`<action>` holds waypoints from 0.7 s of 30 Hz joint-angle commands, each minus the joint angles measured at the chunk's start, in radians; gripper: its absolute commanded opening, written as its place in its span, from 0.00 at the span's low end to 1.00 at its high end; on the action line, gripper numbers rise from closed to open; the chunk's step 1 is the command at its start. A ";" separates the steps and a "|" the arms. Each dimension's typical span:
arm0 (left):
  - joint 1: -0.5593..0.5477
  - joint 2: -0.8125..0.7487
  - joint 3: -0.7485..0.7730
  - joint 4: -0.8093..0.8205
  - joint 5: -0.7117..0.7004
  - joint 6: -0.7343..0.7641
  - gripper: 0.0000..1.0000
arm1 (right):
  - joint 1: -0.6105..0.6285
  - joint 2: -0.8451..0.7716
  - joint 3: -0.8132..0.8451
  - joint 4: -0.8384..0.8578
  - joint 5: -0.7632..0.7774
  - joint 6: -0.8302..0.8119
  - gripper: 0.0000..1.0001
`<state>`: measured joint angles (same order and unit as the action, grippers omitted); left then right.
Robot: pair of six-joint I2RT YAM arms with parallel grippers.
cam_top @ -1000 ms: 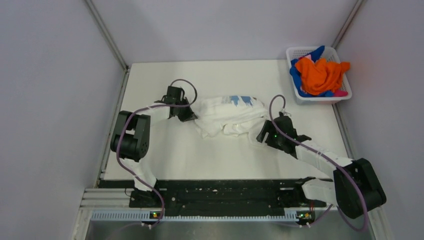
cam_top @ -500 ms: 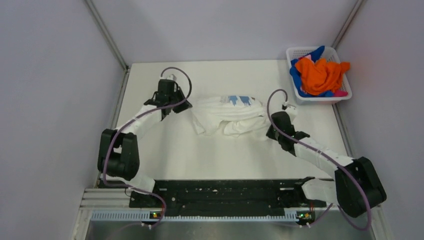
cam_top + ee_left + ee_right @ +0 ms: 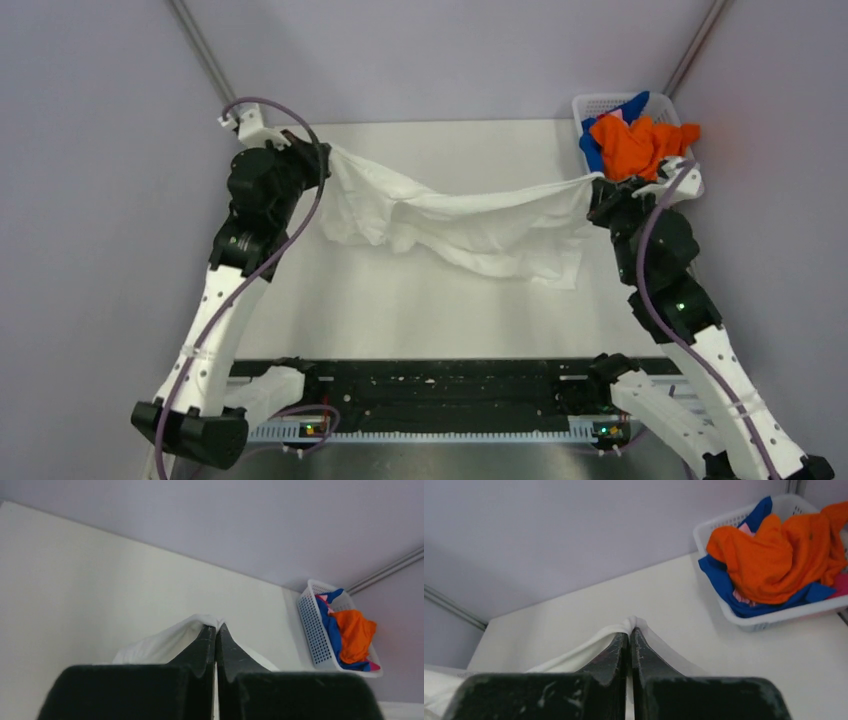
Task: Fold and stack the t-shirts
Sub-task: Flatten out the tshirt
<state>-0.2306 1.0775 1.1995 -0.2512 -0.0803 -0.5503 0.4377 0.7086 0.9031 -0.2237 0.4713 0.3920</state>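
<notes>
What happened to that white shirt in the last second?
The left gripper and right gripper, each clamped on an end of the white t-shirt, rose and swung outward; the crumpled heap now hangs stretched between them. The basket and its orange t-shirt stayed put.
</notes>
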 commanded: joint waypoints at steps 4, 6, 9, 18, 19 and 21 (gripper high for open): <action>0.002 -0.157 0.131 -0.029 -0.132 0.084 0.00 | 0.009 -0.051 0.205 -0.004 -0.049 -0.182 0.00; 0.002 -0.202 0.142 -0.035 -0.138 0.092 0.00 | 0.009 -0.059 0.261 -0.015 -0.097 -0.201 0.00; 0.002 -0.273 0.158 -0.030 -0.136 0.104 0.00 | 0.009 -0.070 0.336 -0.035 -0.166 -0.213 0.00; 0.002 -0.350 0.315 -0.064 -0.103 0.159 0.00 | 0.009 -0.046 0.586 -0.108 -0.364 -0.244 0.00; 0.002 -0.352 0.337 -0.066 -0.097 0.164 0.00 | 0.009 -0.040 0.611 -0.123 -0.380 -0.247 0.00; 0.002 -0.358 0.379 -0.066 -0.078 0.173 0.00 | 0.009 -0.043 0.641 -0.137 -0.397 -0.251 0.00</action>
<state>-0.2306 0.7345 1.4879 -0.3477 -0.1764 -0.4206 0.4385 0.6548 1.4628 -0.3351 0.1581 0.1734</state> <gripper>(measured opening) 0.012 0.009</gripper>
